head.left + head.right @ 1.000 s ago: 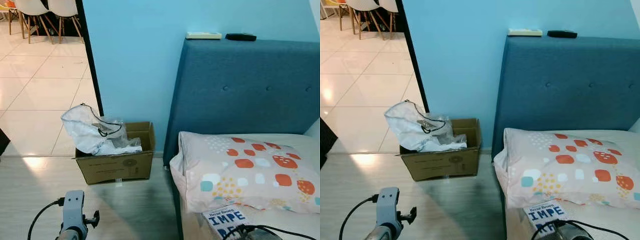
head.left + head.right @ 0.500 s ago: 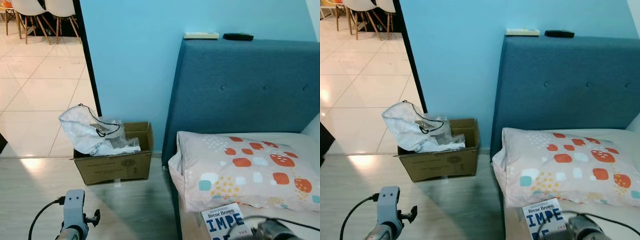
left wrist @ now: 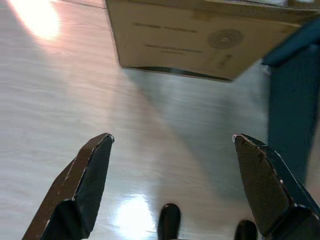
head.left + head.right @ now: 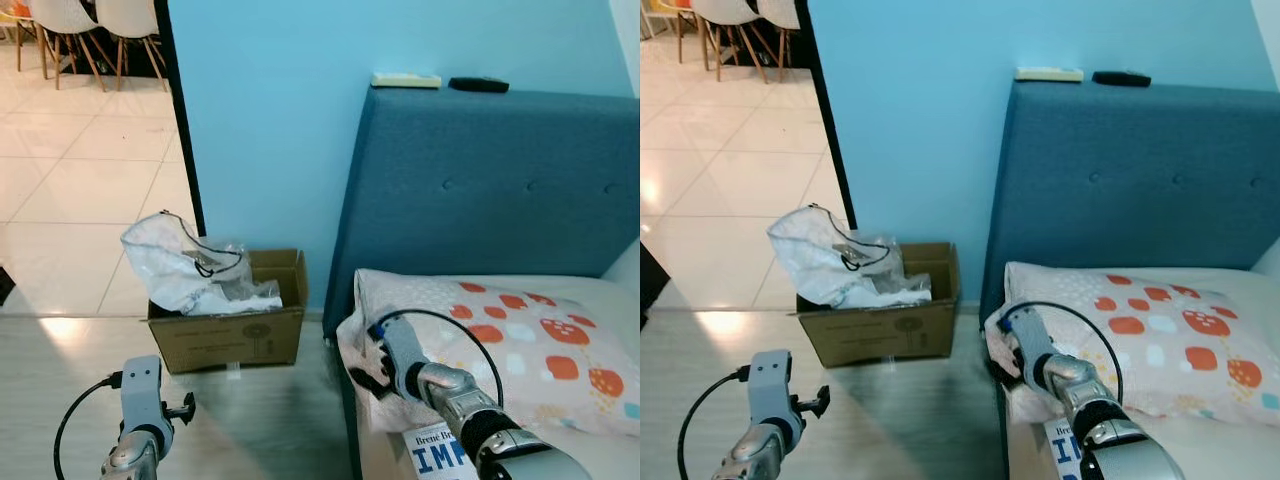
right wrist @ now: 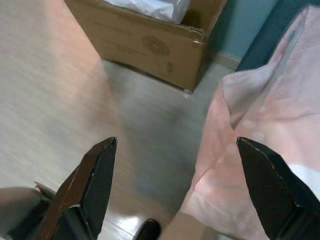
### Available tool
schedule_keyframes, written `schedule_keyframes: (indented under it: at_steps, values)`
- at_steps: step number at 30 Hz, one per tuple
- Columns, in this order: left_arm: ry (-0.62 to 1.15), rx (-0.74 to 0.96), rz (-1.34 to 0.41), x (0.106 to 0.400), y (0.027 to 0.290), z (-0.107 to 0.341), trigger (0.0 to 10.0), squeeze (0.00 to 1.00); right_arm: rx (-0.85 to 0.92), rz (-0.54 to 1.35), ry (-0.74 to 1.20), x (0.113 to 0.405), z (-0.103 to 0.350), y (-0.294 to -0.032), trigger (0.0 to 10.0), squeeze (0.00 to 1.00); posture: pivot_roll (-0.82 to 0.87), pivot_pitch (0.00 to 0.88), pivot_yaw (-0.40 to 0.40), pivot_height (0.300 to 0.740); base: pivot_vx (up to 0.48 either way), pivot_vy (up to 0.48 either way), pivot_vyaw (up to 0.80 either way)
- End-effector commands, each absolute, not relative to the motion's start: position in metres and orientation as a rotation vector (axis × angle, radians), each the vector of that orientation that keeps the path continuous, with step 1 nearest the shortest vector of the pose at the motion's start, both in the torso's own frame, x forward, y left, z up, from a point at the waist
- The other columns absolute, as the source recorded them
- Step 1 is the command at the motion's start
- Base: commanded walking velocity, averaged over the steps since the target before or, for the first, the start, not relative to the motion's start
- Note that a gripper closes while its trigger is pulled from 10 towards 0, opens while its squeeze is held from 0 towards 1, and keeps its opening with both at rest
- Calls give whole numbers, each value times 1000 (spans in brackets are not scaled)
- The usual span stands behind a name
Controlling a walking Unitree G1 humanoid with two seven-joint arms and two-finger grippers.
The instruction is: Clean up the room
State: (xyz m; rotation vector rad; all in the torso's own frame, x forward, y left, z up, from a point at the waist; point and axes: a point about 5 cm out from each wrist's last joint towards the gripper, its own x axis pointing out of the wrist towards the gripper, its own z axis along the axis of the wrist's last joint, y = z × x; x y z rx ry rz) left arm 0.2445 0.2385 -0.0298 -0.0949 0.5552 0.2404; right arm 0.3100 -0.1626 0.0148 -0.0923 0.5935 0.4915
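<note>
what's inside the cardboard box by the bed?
The cardboard box holds a crumpled white plastic bag with a black cord or handle, spilling over its rim, plus some clear plastic wrapping. Whatever lies under the bag is covered.

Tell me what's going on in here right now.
The robot stands beside the bed, holding nothing. Its right gripper, fingers open, is at the corner of the patterned pillow, above a book on the bed. The left gripper hangs open over the floor, near a cardboard box of crumpled plastic.
</note>
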Motion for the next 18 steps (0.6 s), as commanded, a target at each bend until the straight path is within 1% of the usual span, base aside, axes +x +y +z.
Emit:
schedule_keyframes:
  at_steps: [1, 2, 4, 5, 6, 7, 8, 9, 12, 13, 14, 15, 17, 18]
  values:
    - [577, -117, 252, 248, 237, -30, 10000, 0, 40, 405, 697, 289, -10, -158, 10000, 0, 3, 0, -65, 740, 0, 0, 0]
    - [577, -117, 252, 248, 237, -30, 10000, 0, 40, 405, 697, 289, -10, -158, 10000, 0, 3, 0, -65, 740, 0, 0, 0]
    - [579, -126, 248, 255, 232, -27, 10000, 0, 55, 306, 810, 268, -32, -158, 10000, 0, 8, 0, -62, 740, 0, 0, 0]
    - [579, -126, 248, 255, 232, -27, 10000, 0, 55, 306, 810, 268, -32, -158, 10000, 0, 8, 0, -62, 740, 0, 0, 0]
    - [588, -125, 244, 256, 229, -27, 10000, 0, 28, 258, 861, 258, -40, -163, 10000, 0, 11, 0, -62, 740, 0, 0, 0]
    - [588, -125, 244, 256, 229, -27, 10000, 0, 28, 258, 861, 258, -40, -163, 10000, 0, 11, 0, -62, 740, 0, 0, 0]
    - [613, -130, 241, 255, 226, -29, 10000, 0, 33, 207, 890, 251, -46, -168, 10000, 0, 15, 0, -59, 740, 0, 0, 0]
    - [634, -132, 241, 254, 225, -32, 10000, 0, 45, 172, 906, 247, -49, -170, 10000, 0, 14, 0, -57, 740, -364, 0, 0]
    - [654, -137, 244, 251, 224, -35, 10000, 0, 47, 148, 917, 245, -51, -173, 10000, 0, 12, 0, -52, 740, -364, 0, 0]
    - [694, -142, 249, 243, 222, -41, 10000, 0, 54, 125, 928, 241, -53, -175, 10000, 0, 7, 0, -40, 740, -364, 0, 0]
    - [694, -142, 249, 243, 222, -41, 10000, 0, 54, 125, 928, 241, -53, -175, 10000, 0, 7, 0, -40, 740, -364, 0, 0]
    - [763, -142, 258, 227, 220, -53, 10000, 0, 62, 87, 950, 234, -58, -179, 10000, 0, 4, 0, -35, 740, -360, 0, 0]
    - [763, -142, 258, 227, 220, -53, 10000, 0, 62, 87, 950, 234, -58, -179, 10000, 0, 4, 0, -35, 740, -360, 0, 0]
    - [783, -142, 261, 222, 220, -56, 10000, 0, 65, 76, 957, 231, -59, -180, 10000, 0, 4, 0, -34, 740, -360, 0, 0]
